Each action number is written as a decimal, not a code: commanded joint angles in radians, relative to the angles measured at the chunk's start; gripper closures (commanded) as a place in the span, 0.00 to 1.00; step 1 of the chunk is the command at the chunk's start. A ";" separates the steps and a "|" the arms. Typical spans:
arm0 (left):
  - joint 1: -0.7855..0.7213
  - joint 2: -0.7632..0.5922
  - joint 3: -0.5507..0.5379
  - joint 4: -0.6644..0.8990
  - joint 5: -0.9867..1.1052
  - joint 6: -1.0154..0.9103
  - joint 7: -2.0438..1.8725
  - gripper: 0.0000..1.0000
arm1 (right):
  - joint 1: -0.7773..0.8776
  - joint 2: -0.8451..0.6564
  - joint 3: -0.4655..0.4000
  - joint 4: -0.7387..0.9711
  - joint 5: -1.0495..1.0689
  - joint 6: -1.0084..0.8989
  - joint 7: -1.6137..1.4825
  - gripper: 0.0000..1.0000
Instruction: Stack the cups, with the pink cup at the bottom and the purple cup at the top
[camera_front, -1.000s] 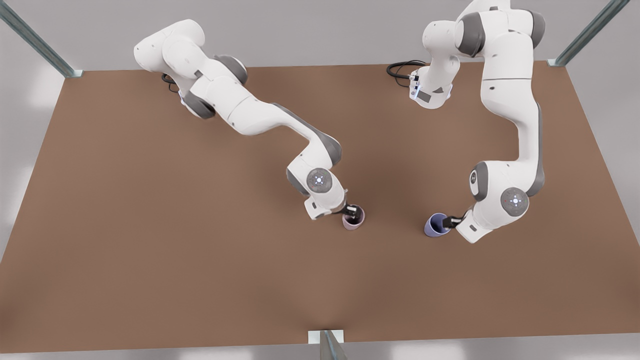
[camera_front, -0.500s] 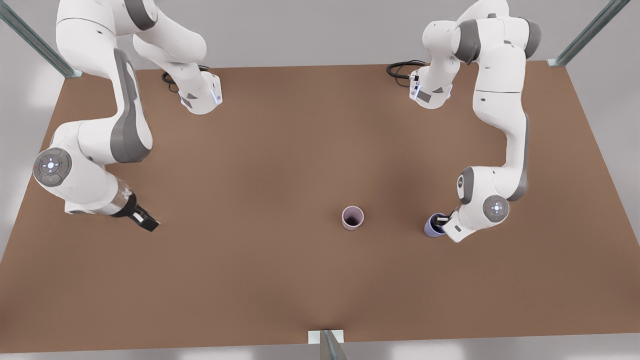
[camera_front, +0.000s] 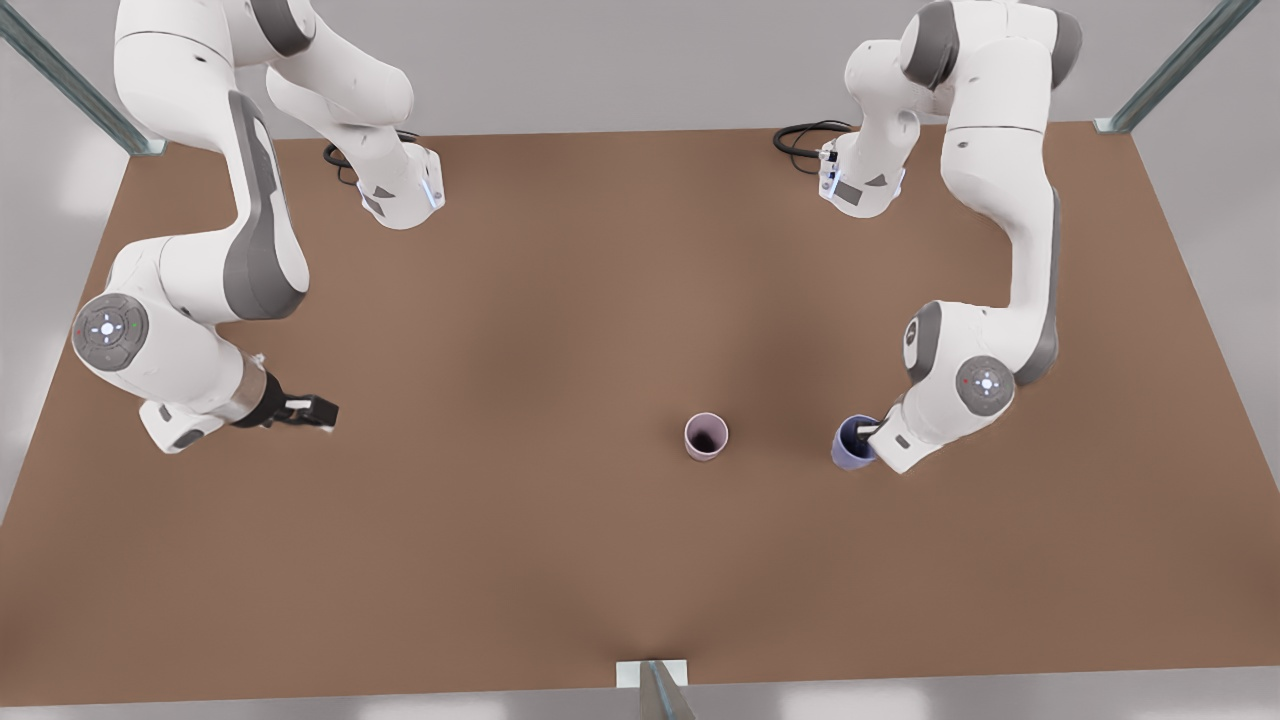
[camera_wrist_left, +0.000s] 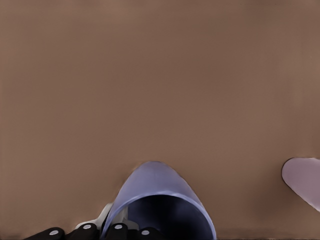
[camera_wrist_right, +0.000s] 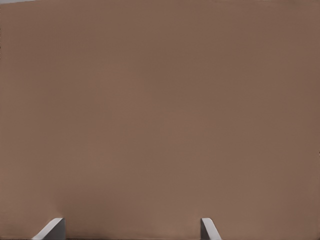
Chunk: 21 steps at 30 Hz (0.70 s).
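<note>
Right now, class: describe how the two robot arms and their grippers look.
Both arms are glossy white with grey joint sections and round caps bearing small lights. Black cables coil at their bases. The left gripper and right gripper have dark fingers; pale fingertips appear in the right wrist view.

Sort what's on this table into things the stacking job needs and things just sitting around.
Needed: pink cup, standing alone mid-table; purple cup, gripped at its rim by the left gripper.

Not needed: right gripper, open, waiting over bare table; black cables at the arm bases.
</note>
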 joint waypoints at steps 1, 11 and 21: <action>-0.049 -0.019 -0.010 0.086 0.007 -0.291 -0.472 0.79 | -0.001 -0.024 0.001 -0.035 0.000 0.030 -0.610 0.00; -0.213 0.126 -0.089 0.307 -0.027 -0.331 -0.897 0.79 | 0.000 -0.024 -0.002 -0.025 0.011 0.002 -0.269 0.00; -0.211 0.199 -0.089 0.330 -0.058 -0.185 -0.900 0.79 | 0.003 -0.007 0.001 0.001 0.014 -0.025 0.054 0.00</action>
